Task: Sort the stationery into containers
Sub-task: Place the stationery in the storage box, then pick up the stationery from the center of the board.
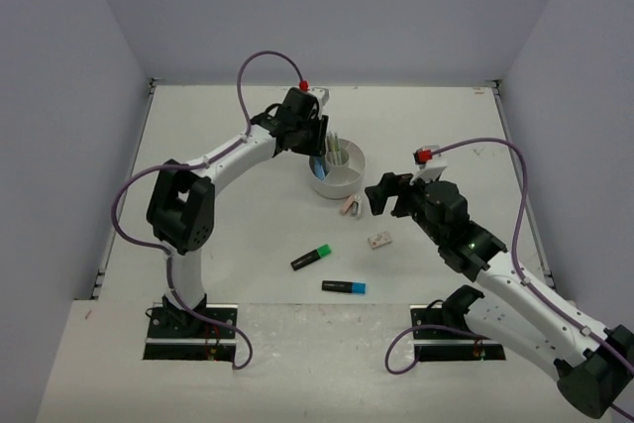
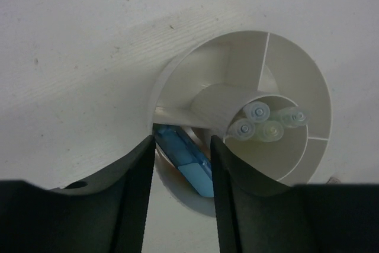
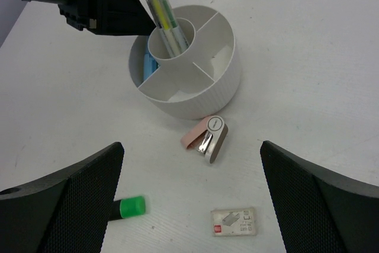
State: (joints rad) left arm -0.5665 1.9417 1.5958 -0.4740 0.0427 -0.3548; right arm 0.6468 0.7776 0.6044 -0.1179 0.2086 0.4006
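1. Left gripper (image 2: pixel 182 164) hangs over the ribbed white organiser (image 3: pixel 195 102), jaws part-open, holding nothing; the smooth blue marker (image 3: pixel 148 66) lies slanted in the wedge beneath.
2. Right gripper (image 1: pixel 388 197) gapes wide, empty.
3. Nearest it: the glossy pink-and-chrome piece (image 3: pixel 206 137), dead ahead beside the organiser wall, long axis diagonal to the fingers; small box of staples closer still.

A lab test cell: bare white table (image 1: pixel 248 146) boxed in by plain pale walls (image 1: pixel 327 7).
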